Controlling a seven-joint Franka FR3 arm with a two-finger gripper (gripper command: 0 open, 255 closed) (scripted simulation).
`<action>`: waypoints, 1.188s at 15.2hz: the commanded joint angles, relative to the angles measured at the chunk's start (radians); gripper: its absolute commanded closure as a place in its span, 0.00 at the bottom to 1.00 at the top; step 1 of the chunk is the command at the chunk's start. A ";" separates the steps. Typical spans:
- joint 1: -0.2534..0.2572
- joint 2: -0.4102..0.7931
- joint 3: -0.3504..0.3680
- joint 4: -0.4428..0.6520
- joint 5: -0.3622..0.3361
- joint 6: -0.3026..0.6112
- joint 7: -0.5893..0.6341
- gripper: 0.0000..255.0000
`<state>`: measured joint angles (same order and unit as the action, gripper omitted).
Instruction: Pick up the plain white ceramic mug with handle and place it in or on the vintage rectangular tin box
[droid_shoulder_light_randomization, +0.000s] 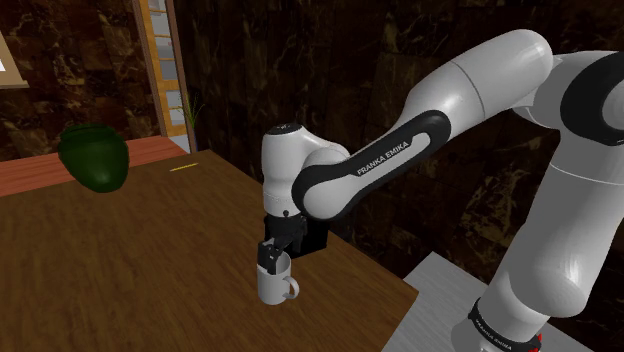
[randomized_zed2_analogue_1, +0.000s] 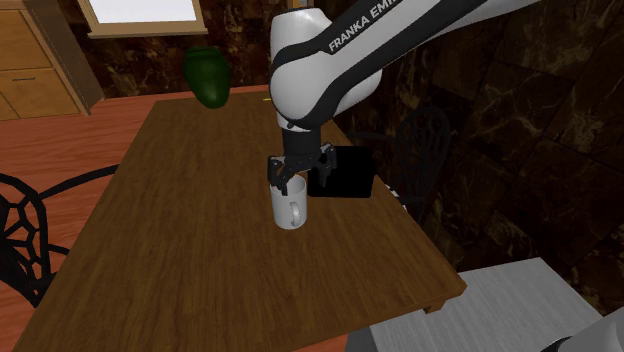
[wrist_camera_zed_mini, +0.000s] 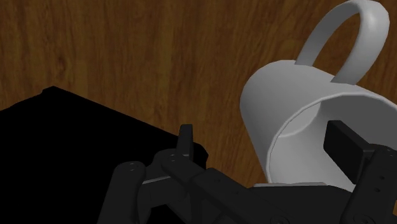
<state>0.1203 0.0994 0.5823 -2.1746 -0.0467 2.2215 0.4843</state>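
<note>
2 black fingers (wrist_camera_zed_mini: 186, 137) stand apart, not yet clasping: 1 hangs outside the plain white handled mug (randomized_zed2_analogue_1: 290, 207), the other inside its mouth, the wall between them. The mug stands upright on the brown wooden bench (randomized_zed2_analogue_1: 180, 230), just beside the low black rectangular box (randomized_zed2_analogue_1: 345, 172), on the second exterior view's left of it. Risks, as I judge them: closing off-centre on the thin wall could tip or twist the mug; a low carry toward the box could knock the mug's base against the box's near edge; and a rim-only pinch may slip.
</note>
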 joint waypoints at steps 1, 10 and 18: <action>0.000 0.001 0.000 0.000 -0.001 0.002 0.001 0.00; 0.000 0.001 0.000 0.000 -0.001 0.002 0.000 1.00; -0.002 -0.016 0.001 0.011 0.011 -0.023 -0.008 1.00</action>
<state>0.1182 0.0882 0.5826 -2.1697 -0.0389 2.2079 0.4779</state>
